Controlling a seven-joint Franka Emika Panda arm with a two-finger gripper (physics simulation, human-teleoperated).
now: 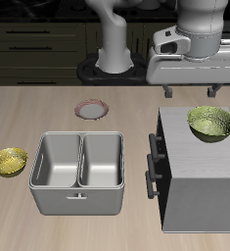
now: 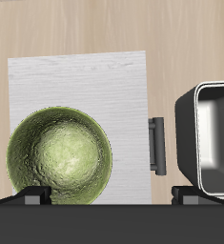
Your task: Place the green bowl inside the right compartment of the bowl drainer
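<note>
The green bowl, wide and olive with a shiny mottled inside, rests upright on top of a big grey box. My gripper hangs above the bowl, open, with its fingers spread wide and nothing between them. The wrist view looks straight down on the green bowl, with my gripper over it and not touching it. The bowl drainer, a grey metal tub with two square wells, stands on the table beside the box; both wells look bare. One end of the bowl drainer shows in the wrist view.
The grey box has black handles on the side facing the drainer. A smaller yellow-green bowl sits on the table on the drainer's other side. A pink-rimmed round plate lies farther back.
</note>
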